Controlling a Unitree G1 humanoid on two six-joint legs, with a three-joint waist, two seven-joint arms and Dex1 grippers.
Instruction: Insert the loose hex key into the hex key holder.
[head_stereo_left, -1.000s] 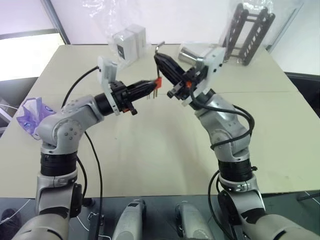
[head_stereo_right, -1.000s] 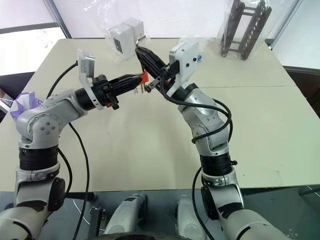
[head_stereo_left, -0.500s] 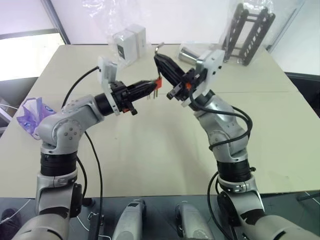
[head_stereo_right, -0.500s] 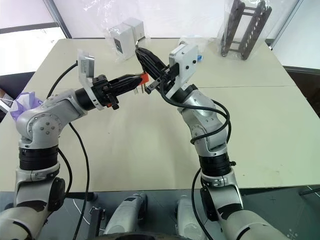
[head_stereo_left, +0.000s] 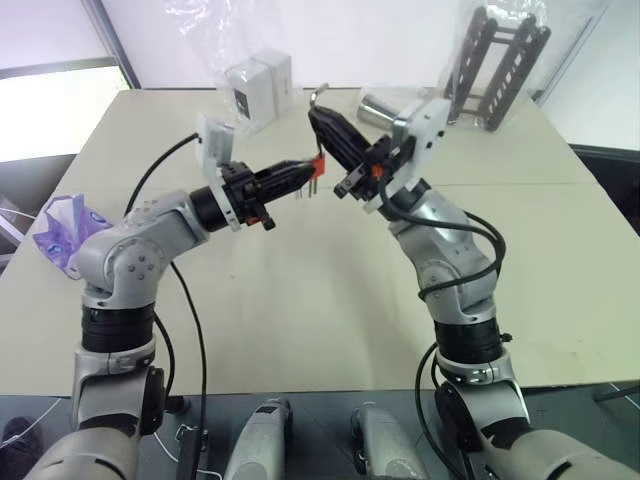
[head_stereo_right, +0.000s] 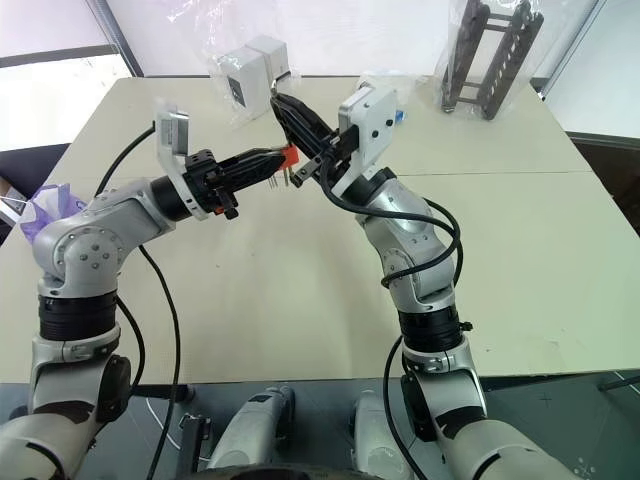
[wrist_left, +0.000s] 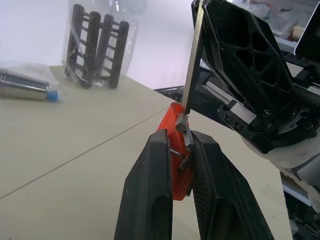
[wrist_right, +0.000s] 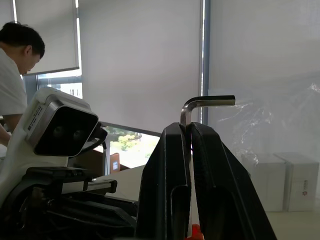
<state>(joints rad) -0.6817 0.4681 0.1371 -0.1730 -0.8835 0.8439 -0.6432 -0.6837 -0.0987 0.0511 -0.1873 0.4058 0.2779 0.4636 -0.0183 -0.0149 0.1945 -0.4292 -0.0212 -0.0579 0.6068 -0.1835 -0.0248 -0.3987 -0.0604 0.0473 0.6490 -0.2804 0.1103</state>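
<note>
Left gripper (wrist_left: 180, 150) clamping hex key holder (wrist_left: 172, 130) | right gripper (wrist_right: 190, 132) pinching loose hex key (wrist_right: 200, 104) | advising: keeping rod aligned, pressing straight.

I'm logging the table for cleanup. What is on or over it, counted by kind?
Hex keys: at least 3
Red holder: 1
White boxes: 2
Black racks: 2
Metal cylinder: 1
Purple bag: 1
Total: at least 10
</note>
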